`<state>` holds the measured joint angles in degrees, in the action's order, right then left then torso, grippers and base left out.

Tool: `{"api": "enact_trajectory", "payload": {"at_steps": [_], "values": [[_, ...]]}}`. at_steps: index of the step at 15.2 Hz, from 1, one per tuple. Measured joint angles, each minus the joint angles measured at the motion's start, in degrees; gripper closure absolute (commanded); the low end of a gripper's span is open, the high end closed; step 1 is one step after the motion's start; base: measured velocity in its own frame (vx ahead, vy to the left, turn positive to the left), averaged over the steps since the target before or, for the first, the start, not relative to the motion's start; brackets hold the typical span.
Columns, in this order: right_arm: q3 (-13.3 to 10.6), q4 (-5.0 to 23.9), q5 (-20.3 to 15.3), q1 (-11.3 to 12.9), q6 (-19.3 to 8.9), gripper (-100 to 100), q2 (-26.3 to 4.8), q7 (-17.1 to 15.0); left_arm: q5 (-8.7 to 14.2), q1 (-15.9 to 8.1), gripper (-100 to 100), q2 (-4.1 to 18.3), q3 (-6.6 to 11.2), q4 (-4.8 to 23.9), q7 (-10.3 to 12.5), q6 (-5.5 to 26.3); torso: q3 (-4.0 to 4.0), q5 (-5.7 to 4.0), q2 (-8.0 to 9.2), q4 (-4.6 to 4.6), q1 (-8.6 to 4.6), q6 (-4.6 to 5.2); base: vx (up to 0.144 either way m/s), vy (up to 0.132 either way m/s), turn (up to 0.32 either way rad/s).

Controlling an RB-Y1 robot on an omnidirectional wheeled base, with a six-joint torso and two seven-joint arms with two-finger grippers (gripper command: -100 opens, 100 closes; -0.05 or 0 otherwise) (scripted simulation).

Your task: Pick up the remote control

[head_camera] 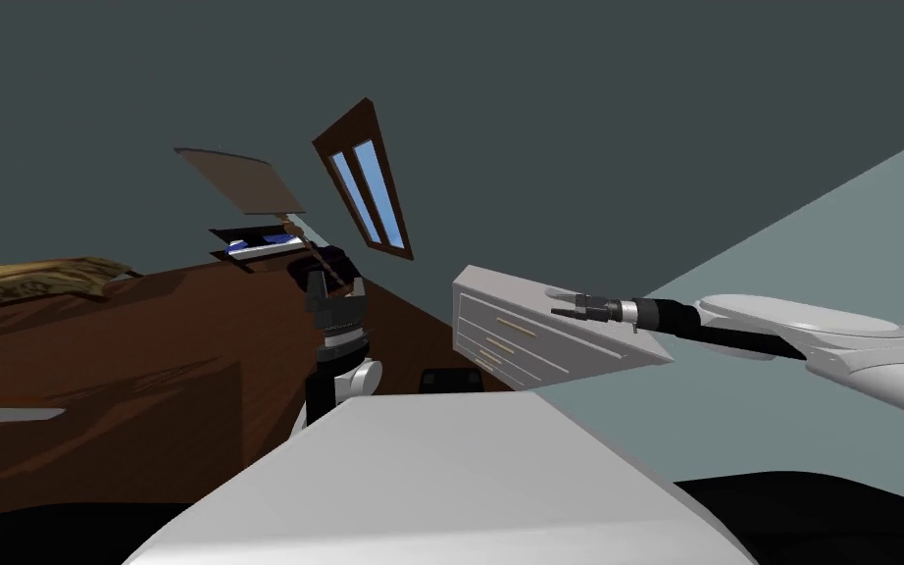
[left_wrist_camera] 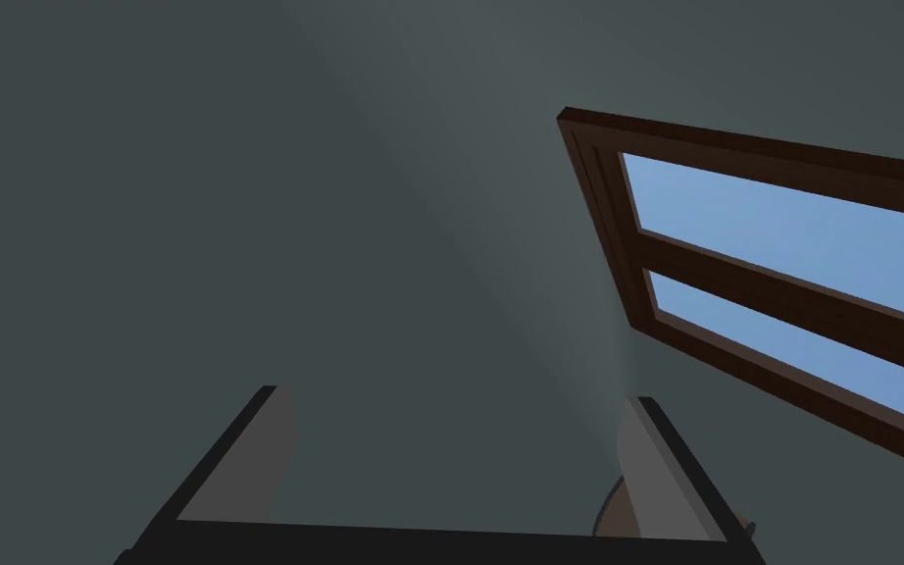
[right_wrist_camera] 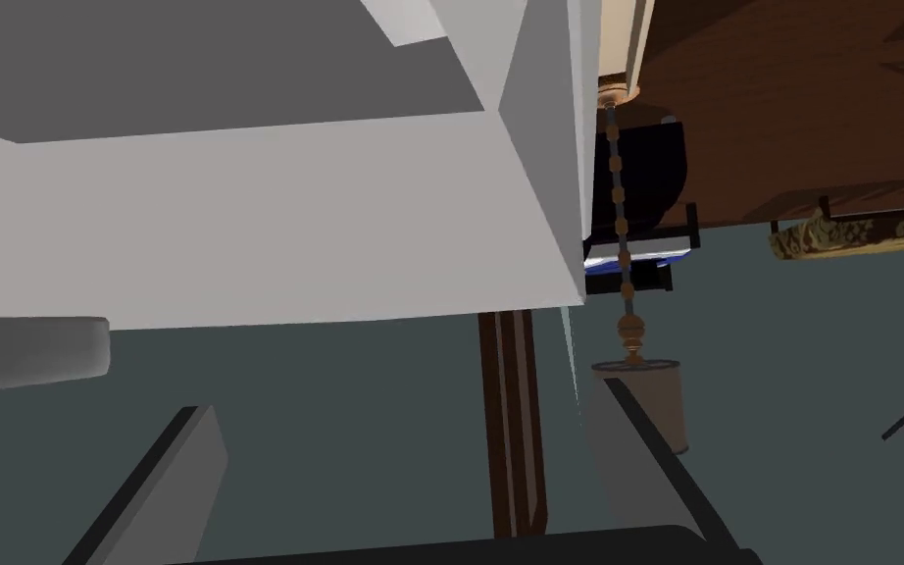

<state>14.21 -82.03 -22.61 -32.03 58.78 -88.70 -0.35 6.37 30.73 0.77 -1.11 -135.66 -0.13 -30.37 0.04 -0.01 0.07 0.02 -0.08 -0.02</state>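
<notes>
Right end effector (head_camera: 556, 312) hovers over grey dresser (head_camera: 504, 338).

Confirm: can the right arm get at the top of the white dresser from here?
Probably yes. The right gripper hangs just over the dresser top, fingers open, with nothing seen between them and the white surface. The left gripper points off toward the window, out of the way.

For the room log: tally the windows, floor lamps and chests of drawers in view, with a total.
Window: 1
Floor lamp: 1
Chest of drawers: 1
Total: 3
</notes>
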Motion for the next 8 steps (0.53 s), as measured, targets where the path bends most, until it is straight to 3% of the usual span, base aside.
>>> {"api": "enact_trajectory", "payload": {"at_steps": [3,7,8], "values": [[-1.0,2.4,-1.2,0.5,1.1,-100,-3.3,0.1,0.0,0.0,0,0.0,0.0,0.0,0.0,0.0,-0.01,0.0,-0.01,0.0,-0.01,-0.01,-0.017,-0.015,0.117],[-0.3,5.0,-3.0,-1.1,2.7,-100,-8.2,-0.1,0.0,0.0,0,0.0,0.0,0.0,0.0,0.0,0.0,-0.02,0.0,0.01,-0.05,0.03,-0.022,-0.028,0.122],[-1.1,6.1,-3.4,-0.8,3.2,-100,-9.4,0.1,0.0,0.0,0,0.0,0.0,0.0,0.0,0.0,0.0,-0.02,0.0,0.0,-0.06,0.01,-0.016,-0.028,0.129]]}}
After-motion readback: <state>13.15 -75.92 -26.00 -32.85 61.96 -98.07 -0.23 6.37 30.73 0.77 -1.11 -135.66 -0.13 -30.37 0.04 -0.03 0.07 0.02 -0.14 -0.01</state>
